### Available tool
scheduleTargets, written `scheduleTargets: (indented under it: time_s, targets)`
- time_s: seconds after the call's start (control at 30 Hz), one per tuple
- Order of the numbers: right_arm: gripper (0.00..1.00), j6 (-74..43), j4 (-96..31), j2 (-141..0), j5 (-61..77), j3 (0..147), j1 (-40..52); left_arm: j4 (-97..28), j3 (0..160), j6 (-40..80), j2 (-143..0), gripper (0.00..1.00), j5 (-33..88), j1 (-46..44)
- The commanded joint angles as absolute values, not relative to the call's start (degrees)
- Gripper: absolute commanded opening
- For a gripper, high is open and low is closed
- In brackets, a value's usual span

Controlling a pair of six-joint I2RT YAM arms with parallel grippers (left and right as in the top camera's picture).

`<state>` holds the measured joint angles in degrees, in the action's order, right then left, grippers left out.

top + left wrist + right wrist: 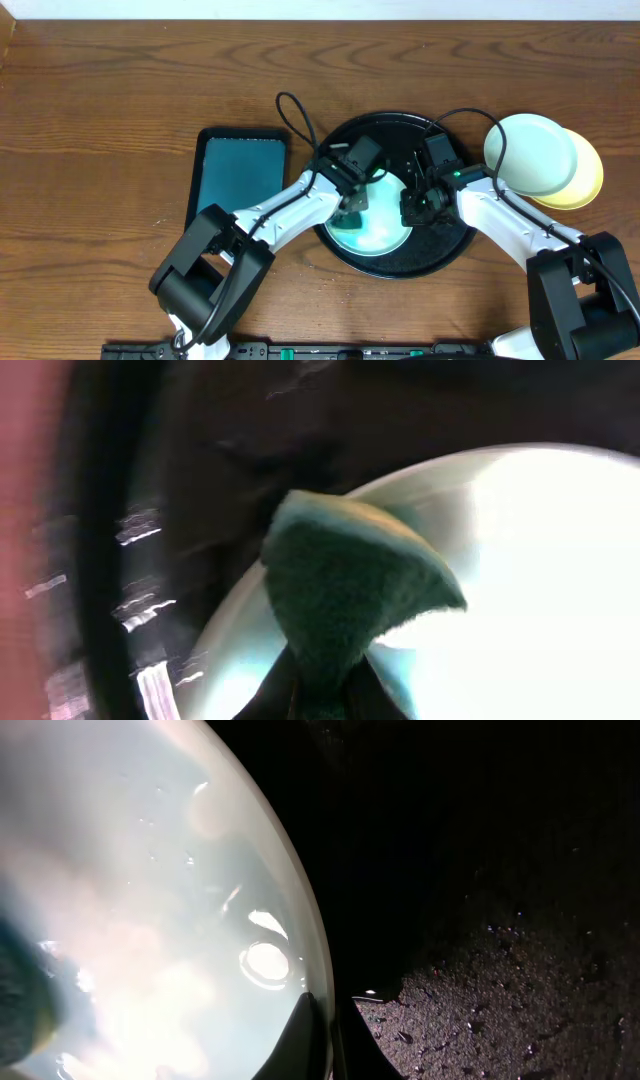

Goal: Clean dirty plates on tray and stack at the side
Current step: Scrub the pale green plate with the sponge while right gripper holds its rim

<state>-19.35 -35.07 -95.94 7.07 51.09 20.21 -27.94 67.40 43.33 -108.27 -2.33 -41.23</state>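
3 plates: 1 aqua plate on 1 black tray, mid-table; mint plate atop yellow plate nr table's right edge. Clamped in L gripper: 1 sponge, on it. Pinched in R gripper: its rim.

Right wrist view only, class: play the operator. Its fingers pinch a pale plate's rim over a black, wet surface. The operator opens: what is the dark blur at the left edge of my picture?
Observer: A green sponge, pinched by the left gripper and lying on your plate.
Operator: Any plates elsewhere?
Observer: Two, to the right of the black tray: a mint plate lying on a yellow plate.
Operator: And on the tray's other side?
Observer: A rectangular teal tray on the table.
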Motion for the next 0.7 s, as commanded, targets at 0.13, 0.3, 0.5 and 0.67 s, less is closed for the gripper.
scheduleTargets:
  time_s: [0.13, 0.3, 0.5, 0.67]
  targets:
    - [0.01, -19.27, -35.55, -96.71, 1.96, 50.28, 20.73, -14.15, 65.84, 45.95, -111.37, 0.08, 18.85, -45.25]
    - [0.01, -19.27, -35.57, -96.71, 1.96, 50.28, 20.73, -15.35, 65.8, 45.5, -111.37, 0.08, 18.68, -46.63]
    - [0.01, -19.27, -35.75, -96.71, 1.96, 50.28, 20.71, -28.29, 65.89, 43.33, -111.11, 0.07, 5.63, -42.59]
    - [0.01, -19.27, -35.73, -96.71, 1.96, 50.28, 20.73, -37.43, 66.65, 40.38, -107.94, 0.08, -9.32, -39.88]
